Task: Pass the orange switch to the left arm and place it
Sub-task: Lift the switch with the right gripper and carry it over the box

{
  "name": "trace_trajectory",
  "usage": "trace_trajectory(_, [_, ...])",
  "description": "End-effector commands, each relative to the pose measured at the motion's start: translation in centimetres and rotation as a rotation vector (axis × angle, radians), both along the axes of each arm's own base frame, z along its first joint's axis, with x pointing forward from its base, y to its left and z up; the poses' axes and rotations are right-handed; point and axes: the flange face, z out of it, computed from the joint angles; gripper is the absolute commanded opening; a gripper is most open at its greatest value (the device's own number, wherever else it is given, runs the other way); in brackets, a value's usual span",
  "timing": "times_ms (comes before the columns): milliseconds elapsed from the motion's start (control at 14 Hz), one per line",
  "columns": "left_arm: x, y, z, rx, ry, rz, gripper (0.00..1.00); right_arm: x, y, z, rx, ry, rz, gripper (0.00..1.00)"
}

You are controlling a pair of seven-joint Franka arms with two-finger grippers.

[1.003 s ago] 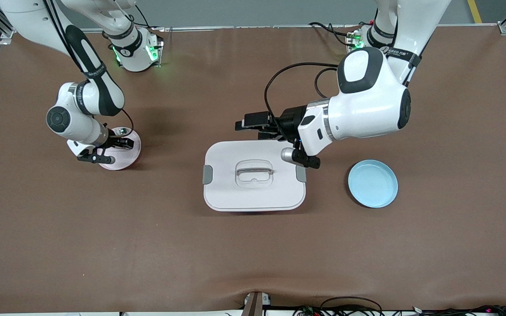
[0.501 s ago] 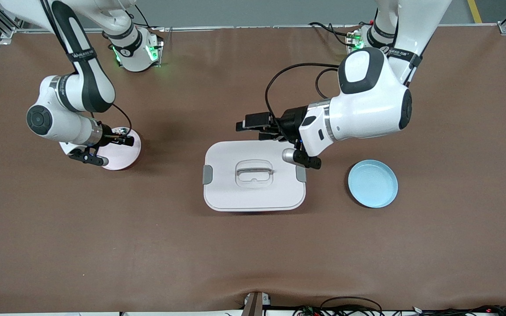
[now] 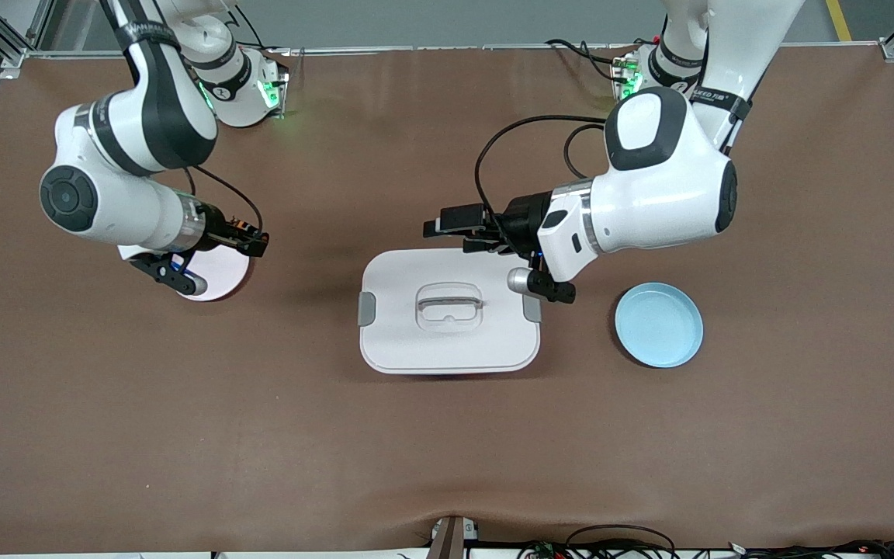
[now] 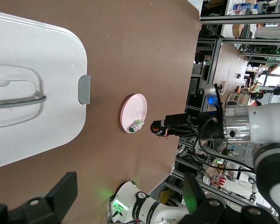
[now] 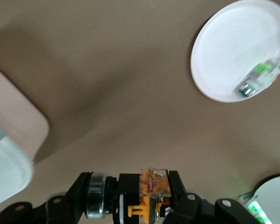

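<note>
- My right pincer is clamped on the orange switch, up in the air over the edge of the pink plate that faces the box; the right wrist view shows the switch pinched between both fingers, orange end up.
- My left pincer hangs over the box's edge nearest the arm bases, fingers spread wide and holding nothing; it waits there.
- The box sits mid-tabletop between the pink plate and the blue plate; I judge any path across must stay above its lid.
- A small green-and-silver part lies in the pink plate and is not mine to move.
- The switch looks tiny, light and stiff, a hard plastic body; I judge it easy to twist or drop at a handover, so the left pincer should take the free end and leave room for my right fingers to let go.
- There is lettering on the arm bands; I cannot read it surely.
</note>
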Motion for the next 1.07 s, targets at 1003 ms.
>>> trace_trajectory(1003, [-0.8, -1.6, -0.1, -0.022, -0.004, 0.039, 1.0, 8.3, 16.1, 6.2, 0.13, 0.236, -0.665, 0.0])
